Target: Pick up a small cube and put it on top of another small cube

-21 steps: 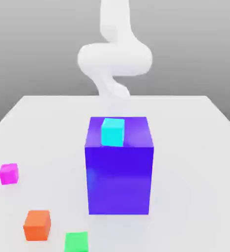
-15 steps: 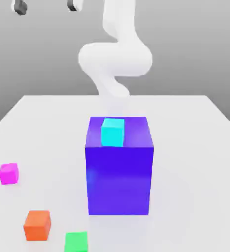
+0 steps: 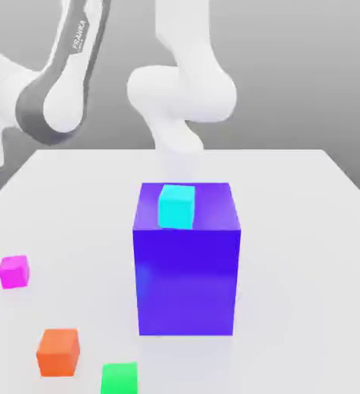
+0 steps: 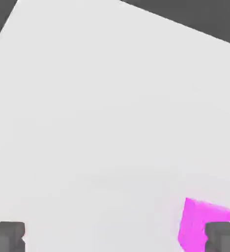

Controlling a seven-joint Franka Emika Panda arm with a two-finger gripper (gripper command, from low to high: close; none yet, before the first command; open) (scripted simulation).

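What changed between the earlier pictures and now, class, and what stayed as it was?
The arm swung down toward the exterior view's left, above the pink cube. The gripper, open, has taken hold of nothing. The pink, orange, green and cyan cubes and the blue block stayed put.

Pale white table (image 3: pixel 306 231) under soft even light, plain grey backdrop (image 3: pixel 306 69) beyond its far edge

Arm (image 3: pixel 64 85) has swung down into the exterior view's left; earlier, just the upright base links stood behind the blue block, then two dark fingertips showed at the top edge. The forearm now hangs over the bench's (image 3: pixel 291 200) left side, above the magenta cube (image 3: pixel 14 272).
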